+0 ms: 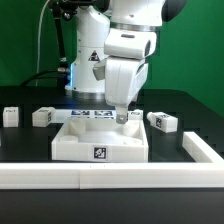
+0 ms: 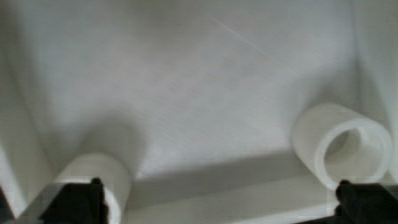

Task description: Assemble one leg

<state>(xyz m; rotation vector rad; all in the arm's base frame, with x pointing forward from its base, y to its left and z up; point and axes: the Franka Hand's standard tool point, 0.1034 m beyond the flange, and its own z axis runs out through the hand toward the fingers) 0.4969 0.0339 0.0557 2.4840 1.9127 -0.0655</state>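
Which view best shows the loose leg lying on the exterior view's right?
The exterior view: the leg lies whole on the black table beside the square piece, its tag visible. The wrist view shows none of it, only the inside of the white square piece, with two round sockets, up close.

There's the square panel (image 1: 85, 140) in the middle of the bench (image 1: 28, 138), the marker board (image 1: 88, 116) lying just behind it, and the tool (image 1: 122, 117) hangs over the panel's back corner on the exterior view's right. Off to the exterior view's left lie the outer leg (image 1: 8, 115) and the inner leg (image 1: 42, 116), while a third leg (image 1: 163, 122) lies near the panel on the right. A low rail (image 1: 110, 176) runs across the front.
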